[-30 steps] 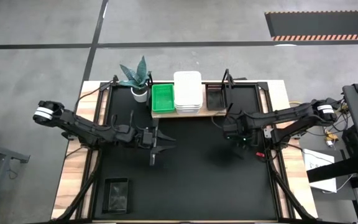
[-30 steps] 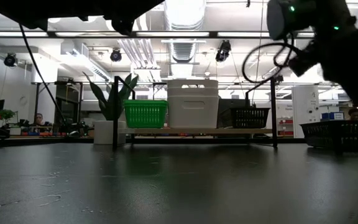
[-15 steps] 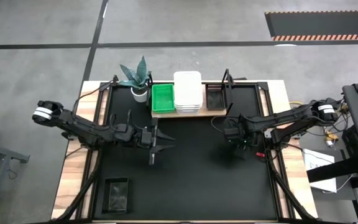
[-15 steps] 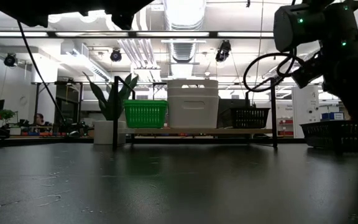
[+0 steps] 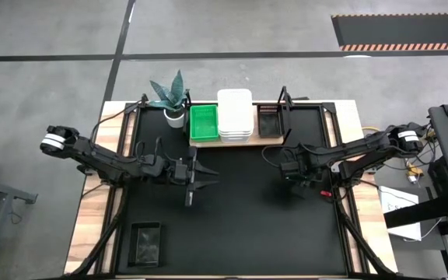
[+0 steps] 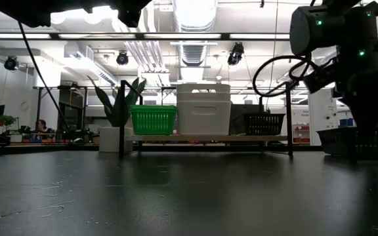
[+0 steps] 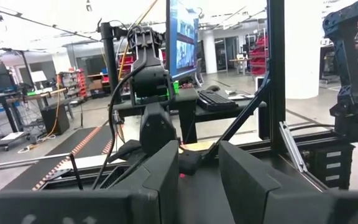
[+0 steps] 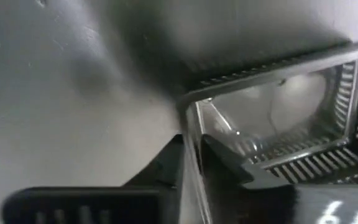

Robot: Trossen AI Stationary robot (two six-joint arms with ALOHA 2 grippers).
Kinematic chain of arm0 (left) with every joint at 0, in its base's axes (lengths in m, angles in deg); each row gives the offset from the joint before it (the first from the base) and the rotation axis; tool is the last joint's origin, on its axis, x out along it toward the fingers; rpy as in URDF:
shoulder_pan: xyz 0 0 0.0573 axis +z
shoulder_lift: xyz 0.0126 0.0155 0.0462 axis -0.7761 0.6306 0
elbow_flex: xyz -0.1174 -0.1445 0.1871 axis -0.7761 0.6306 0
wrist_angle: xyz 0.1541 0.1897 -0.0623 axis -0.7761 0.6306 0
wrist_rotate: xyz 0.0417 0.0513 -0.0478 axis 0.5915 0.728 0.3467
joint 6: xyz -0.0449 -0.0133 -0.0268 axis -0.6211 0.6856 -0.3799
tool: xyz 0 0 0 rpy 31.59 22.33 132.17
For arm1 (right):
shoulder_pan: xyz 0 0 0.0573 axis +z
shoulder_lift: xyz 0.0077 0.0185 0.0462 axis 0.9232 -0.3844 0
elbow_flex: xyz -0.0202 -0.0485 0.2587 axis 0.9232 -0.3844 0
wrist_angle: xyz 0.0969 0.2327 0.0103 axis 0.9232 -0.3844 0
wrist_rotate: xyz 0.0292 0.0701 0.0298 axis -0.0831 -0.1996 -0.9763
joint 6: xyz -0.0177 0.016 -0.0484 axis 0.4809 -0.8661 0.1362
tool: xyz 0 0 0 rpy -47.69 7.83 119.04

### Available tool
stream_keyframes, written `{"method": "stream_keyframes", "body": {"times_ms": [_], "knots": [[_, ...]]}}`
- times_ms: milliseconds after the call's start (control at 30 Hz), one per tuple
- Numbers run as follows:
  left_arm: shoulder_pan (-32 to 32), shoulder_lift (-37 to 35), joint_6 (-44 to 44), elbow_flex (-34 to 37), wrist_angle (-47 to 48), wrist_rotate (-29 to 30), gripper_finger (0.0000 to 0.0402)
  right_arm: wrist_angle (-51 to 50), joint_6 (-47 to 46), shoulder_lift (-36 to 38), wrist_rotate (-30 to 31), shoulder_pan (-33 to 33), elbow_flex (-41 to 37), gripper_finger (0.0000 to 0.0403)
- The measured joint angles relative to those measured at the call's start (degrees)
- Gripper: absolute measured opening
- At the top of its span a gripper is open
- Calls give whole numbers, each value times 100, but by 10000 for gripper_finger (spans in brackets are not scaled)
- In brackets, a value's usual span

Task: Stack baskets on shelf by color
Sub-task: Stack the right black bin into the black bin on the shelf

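The shelf (image 5: 208, 142) at the table's far side carries a green basket (image 5: 203, 123), a stack of white baskets (image 5: 234, 114) and a black basket (image 5: 268, 123). Another black basket (image 6: 358, 139) stands on the table at the right, mostly hidden under my right arm in the high view. My right gripper (image 8: 191, 162) points down over this basket, shut on its wall. My left gripper (image 7: 197, 149) hovers left of the table's middle (image 5: 204, 173), open and holding nothing. My right gripper has one finger (image 8: 229, 165) inside the black basket and the other finger (image 8: 169, 165) outside it. The basket's wall (image 8: 189, 134), close to a corner, is pinched between them. The fingers come from above, pointing down. The basket stands flat on the table.
A potted plant (image 5: 171, 97) stands left of the shelf. One more black basket (image 5: 146, 243) lies near the table's near left corner. Black posts (image 6: 289, 118) rise at the shelf's ends. The dark table top between the arms (image 5: 239, 210) is bare.
My right gripper has gone down onto the black basket at the right and has tipped from slanted to pointing straight down. The basket has stayed on the table.
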Motion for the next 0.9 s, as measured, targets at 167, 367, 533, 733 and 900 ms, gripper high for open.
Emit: {"method": "stream_keyframes", "body": {"times_ms": [167, 367, 533, 733, 900], "knots": [[0, -39, 51, -17, -7, 0, 99, 4, 15, 0, -12, 155, 93, 15], [3, -290, 343, 20, -16, 2, 99, -28, -2, -2, -407, 673, 707, 13], [13, -481, 368, 39, 54, 2, 99, -120, -138, -2, -553, 1360, 1640, 13], [13, -498, 506, 48, 64, 4, 99, -89, 106, -2, -47, 2100, 2947, 13], [18, -487, 787, 52, 57, 4, 99, -99, 769, -2, 1231, 2279, 3790, 13]]}}
